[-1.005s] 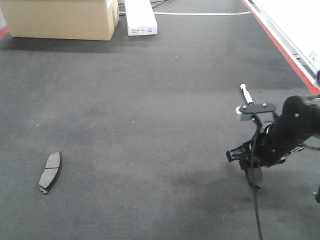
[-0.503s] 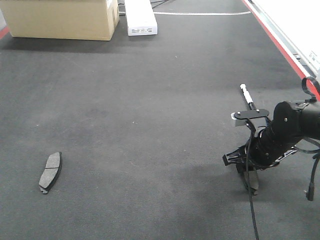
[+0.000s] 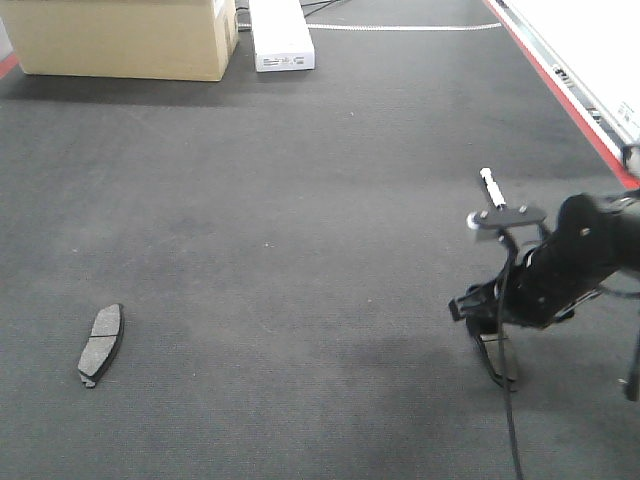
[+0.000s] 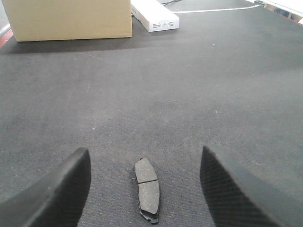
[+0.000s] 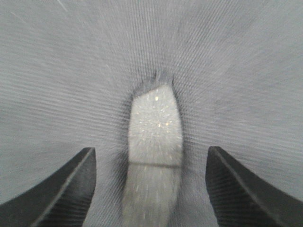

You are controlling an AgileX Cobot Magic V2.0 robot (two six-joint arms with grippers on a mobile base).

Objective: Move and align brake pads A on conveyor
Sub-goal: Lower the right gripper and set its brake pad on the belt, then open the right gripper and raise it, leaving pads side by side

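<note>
On the dark conveyor, one brake pad lies flat at the front left, friction face up. In the left wrist view that same pad lies lengthwise between the wide-apart fingers of my left gripper, which is open and touches nothing. At the front right, my right gripper hangs low over the belt. Its wrist view shows a second brake pad, blurred, lying between the parted jaws of the open right gripper, with clear gaps on both sides.
A black-and-white marker pen lies on the belt just behind the right arm. A cardboard box and a white box stand at the far end. The red frame edge runs along the right side.
The right arm swayed a little left and then back while staying over its pad; its wrist view is now motion-blurred. The left pad has not moved.
</note>
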